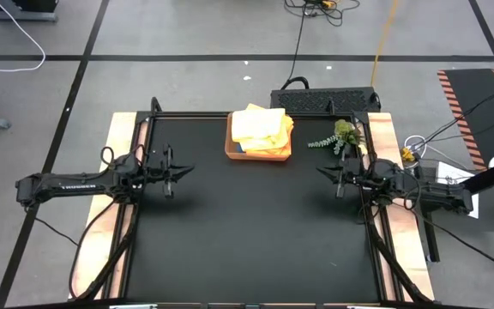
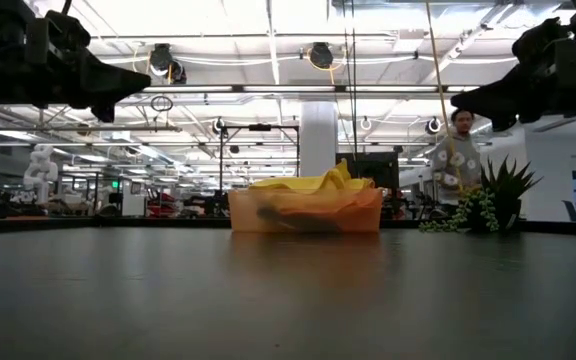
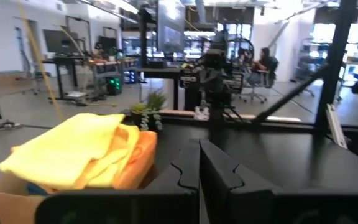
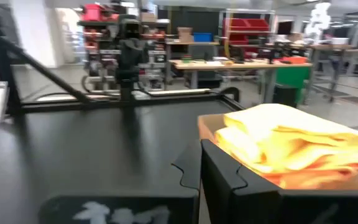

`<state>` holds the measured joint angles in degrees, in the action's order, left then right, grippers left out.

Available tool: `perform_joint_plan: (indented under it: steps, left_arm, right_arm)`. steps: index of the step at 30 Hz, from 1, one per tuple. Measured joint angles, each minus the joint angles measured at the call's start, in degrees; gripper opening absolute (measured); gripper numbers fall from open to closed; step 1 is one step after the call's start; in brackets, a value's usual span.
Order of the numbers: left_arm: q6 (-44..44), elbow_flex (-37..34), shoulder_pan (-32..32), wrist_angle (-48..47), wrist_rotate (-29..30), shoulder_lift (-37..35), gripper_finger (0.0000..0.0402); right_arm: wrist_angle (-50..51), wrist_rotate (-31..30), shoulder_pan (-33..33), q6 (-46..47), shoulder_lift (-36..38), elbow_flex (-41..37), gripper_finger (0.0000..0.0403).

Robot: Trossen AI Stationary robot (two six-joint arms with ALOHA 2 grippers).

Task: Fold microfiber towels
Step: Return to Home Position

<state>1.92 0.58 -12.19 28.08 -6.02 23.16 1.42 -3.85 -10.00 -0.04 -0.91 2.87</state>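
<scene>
Several towels piled in tray, sprig beside

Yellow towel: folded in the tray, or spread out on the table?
Folded and in: the yellow towel lies as a compact layered pile topping the tray.

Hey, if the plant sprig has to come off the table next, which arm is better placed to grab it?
Right, probably. The right gripper sits close to the plant sprig, on its side of the table; the left gripper is far across, with the tray roughly in its way.
</scene>
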Motion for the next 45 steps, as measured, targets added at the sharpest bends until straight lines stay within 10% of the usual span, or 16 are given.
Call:
perform_joint_plan:
  steps: [45]
  left_arm:
    - [-0.6, 0.0, 0.0, -7.3, -1.4, 0.1, 0.0042]
  right_arm:
    - [-0.8, 2.5, 0.0, -0.1, -0.2, -0.4, 0.0000]
